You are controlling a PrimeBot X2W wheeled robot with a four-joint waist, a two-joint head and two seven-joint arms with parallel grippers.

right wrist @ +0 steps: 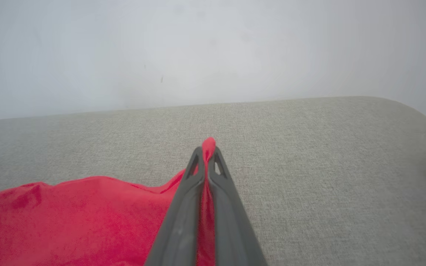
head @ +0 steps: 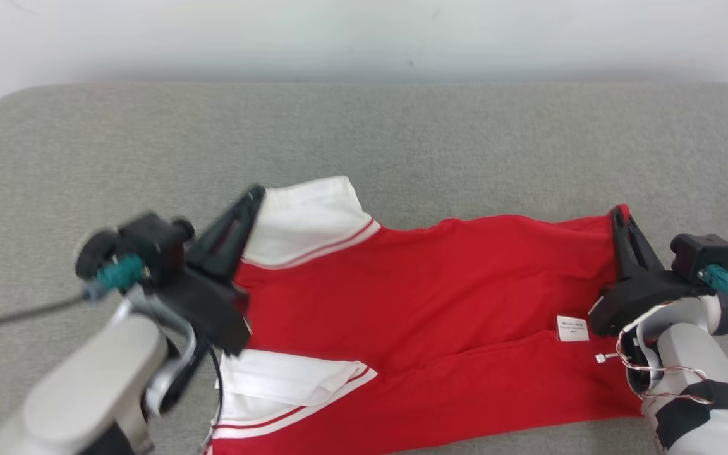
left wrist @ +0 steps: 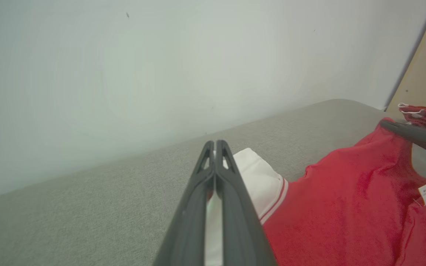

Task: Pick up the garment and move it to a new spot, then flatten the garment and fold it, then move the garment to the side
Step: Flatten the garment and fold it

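The garment (head: 440, 297) is red with white sleeves trimmed in red stripes, stretched sideways over the grey cushion. My left gripper (head: 255, 191) is shut on the white sleeve's edge at the garment's left end. In the left wrist view, white cloth shows between the closed fingers of that gripper (left wrist: 216, 142), with the garment (left wrist: 338, 207) spreading right. At the garment's far right corner, my right gripper (head: 618, 210) is shut on red cloth. Seen from the right wrist, a red tip of the garment (right wrist: 87, 218) pokes past the gripper (right wrist: 207, 148).
The grey cushion (head: 402, 139) runs wide under everything, with a pale wall (head: 364, 31) behind its back edge. A small white label (head: 573, 328) lies on the garment near my right forearm. Bare cushion extends behind the garment.
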